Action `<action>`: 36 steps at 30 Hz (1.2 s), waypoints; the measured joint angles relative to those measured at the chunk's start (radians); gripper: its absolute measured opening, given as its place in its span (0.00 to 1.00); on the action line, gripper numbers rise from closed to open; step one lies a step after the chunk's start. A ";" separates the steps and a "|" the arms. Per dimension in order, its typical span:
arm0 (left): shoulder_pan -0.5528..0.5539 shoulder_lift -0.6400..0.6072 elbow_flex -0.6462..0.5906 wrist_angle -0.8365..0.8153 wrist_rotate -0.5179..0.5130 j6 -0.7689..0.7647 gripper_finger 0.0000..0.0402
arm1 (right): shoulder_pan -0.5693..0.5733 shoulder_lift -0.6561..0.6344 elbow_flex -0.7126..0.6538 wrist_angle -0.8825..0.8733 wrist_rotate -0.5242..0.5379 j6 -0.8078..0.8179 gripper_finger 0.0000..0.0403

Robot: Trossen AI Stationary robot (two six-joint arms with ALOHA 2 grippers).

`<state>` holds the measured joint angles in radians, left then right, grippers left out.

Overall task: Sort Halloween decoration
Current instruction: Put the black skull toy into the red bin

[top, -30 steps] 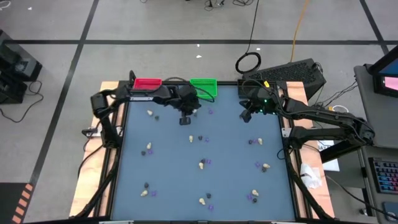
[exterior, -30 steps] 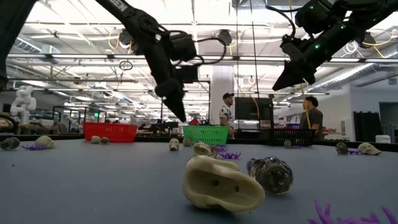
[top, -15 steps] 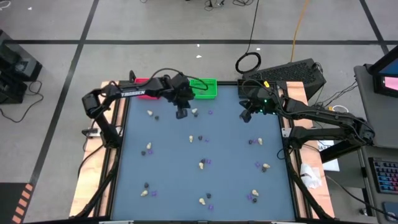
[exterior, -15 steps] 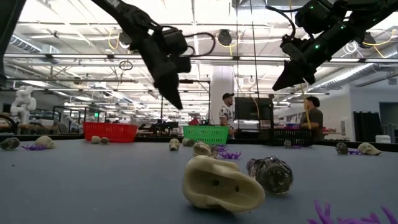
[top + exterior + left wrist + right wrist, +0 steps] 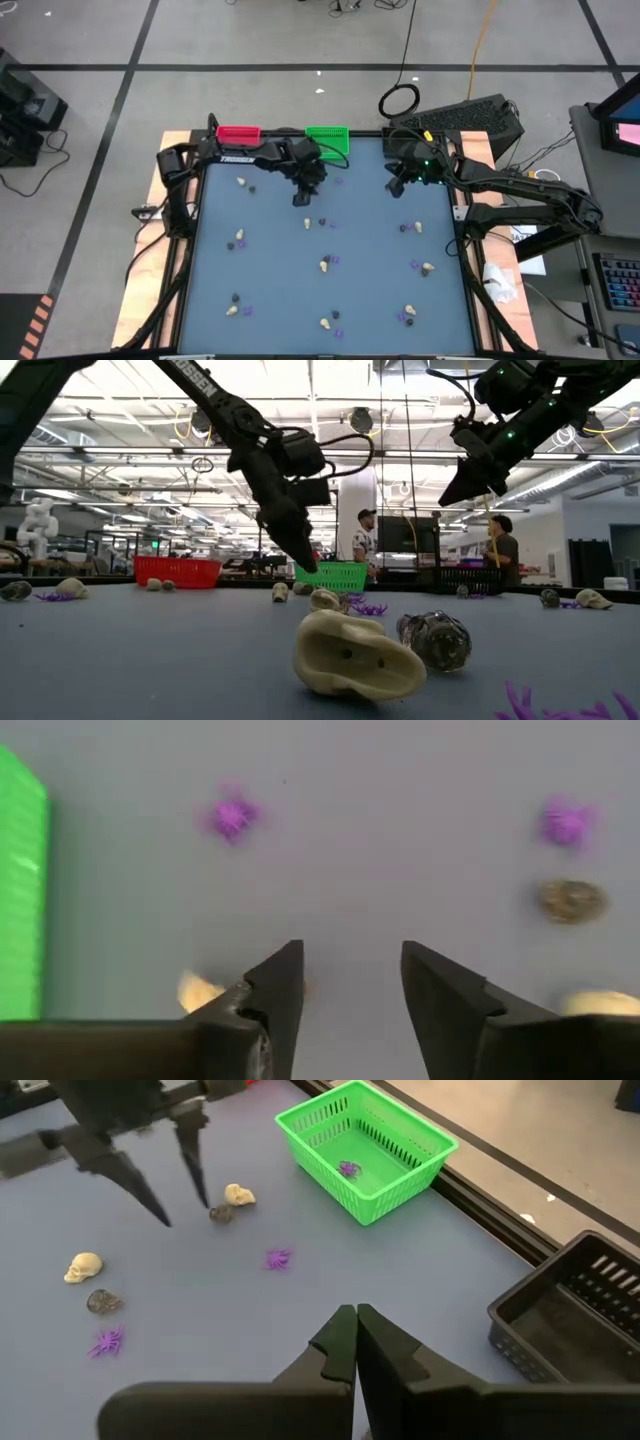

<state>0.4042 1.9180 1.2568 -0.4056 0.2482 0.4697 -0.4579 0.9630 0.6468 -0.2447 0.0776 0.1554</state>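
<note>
High view: left gripper (image 5: 303, 199) has barely moved over the mat by the green bin (image 5: 327, 135), where it was half a second ago; it now hangs near the far edge, above a cream lump and a dark lump. Right gripper (image 5: 393, 188) unchanged, parked over the far right of the mat. Trinkets (image 5: 325, 264) lie scattered across the blue mat (image 5: 370, 290) in small clusters, well apart. Red bin (image 5: 238, 133) sits left of the green bin.

Low view: left gripper (image 5: 305, 563) is lower than before, tip in front of the green bin (image 5: 330, 575), clear of the table. Right gripper (image 5: 447, 493) is high. A big cream lump (image 5: 358, 655) and a dark lump (image 5: 433, 639) fill the foreground. Two people stand behind.

Left wrist view: fingers (image 5: 283, 982) spread, nothing between them; purple bits (image 5: 233, 816), a dark lump (image 5: 572, 900), and probably a cream lump (image 5: 200, 990) partly hidden by one finger.

Right wrist view: fingers (image 5: 340, 1342) pressed together, empty. One purple bit (image 5: 348, 1168) lies in the green bin (image 5: 400, 1172); black bin (image 5: 570, 1320) beside it.
</note>
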 joint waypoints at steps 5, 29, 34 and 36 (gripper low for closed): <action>0.003 -0.001 0.000 0.021 -0.043 0.131 0.43 | 0.021 0.000 0.000 0.000 0.000 -0.018 0.00; 0.020 0.073 0.002 0.000 -0.085 0.401 0.43 | 0.062 0.000 0.000 0.001 0.000 -0.029 0.00; 0.006 0.073 0.002 -0.003 -0.087 0.381 0.43 | 0.062 0.000 0.000 0.000 0.000 -0.029 0.00; 0.001 0.075 0.010 -0.018 -0.081 0.346 0.43 | 0.062 0.000 0.000 0.001 0.000 -0.029 0.00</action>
<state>0.4049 1.9928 1.2666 -0.4239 0.1670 0.8155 -0.3962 0.9630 0.6468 -0.2440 0.0776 0.1261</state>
